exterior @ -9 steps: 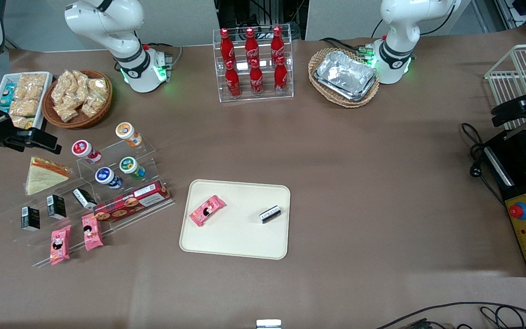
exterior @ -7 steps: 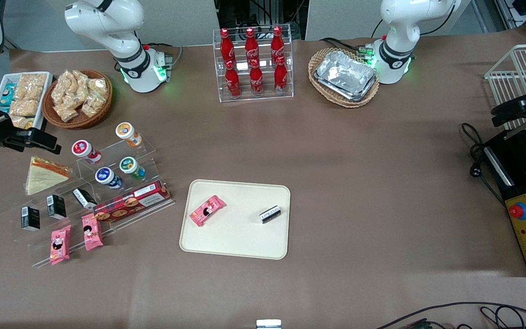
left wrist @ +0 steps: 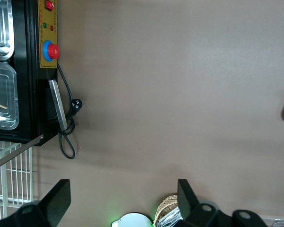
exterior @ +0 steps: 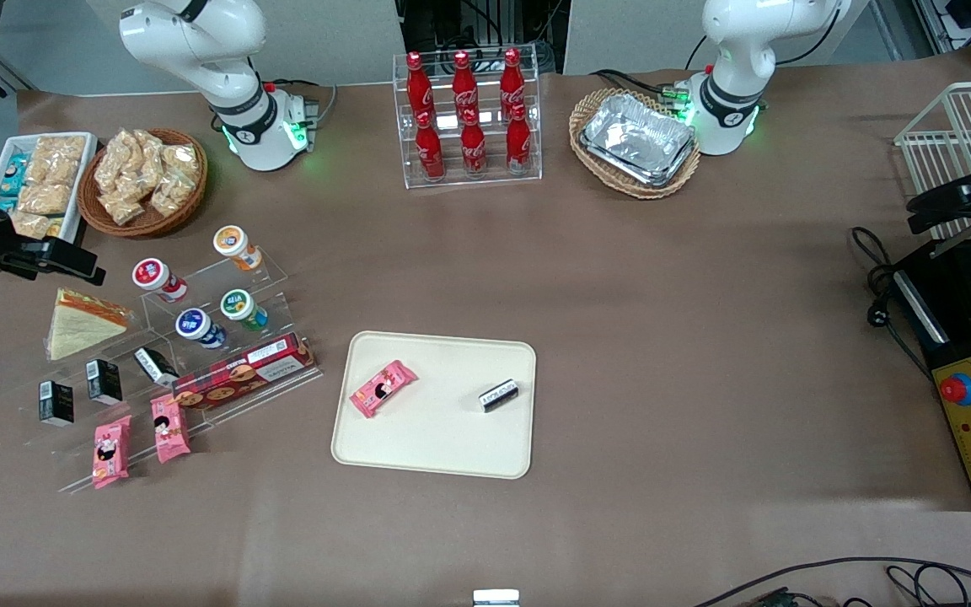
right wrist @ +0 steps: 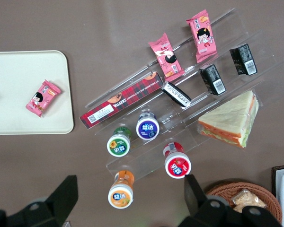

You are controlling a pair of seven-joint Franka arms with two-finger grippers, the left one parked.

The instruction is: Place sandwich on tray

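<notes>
Sandwich (exterior: 85, 323) on stand, fingers (right wrist: 66, 191) apart above

clear acrylic rack of red cola bottles (exterior: 469, 118), wicker basket of silver foil trays (exterior: 635, 142), wicker basket of snack bags (exterior: 143, 180), tiered clear stand (exterior: 224, 278) holding capped cups (right wrist: 147, 127), tartan biscuit box (exterior: 243, 376), pink snack packets (exterior: 140, 438), black control box (exterior: 970, 405)
</notes>
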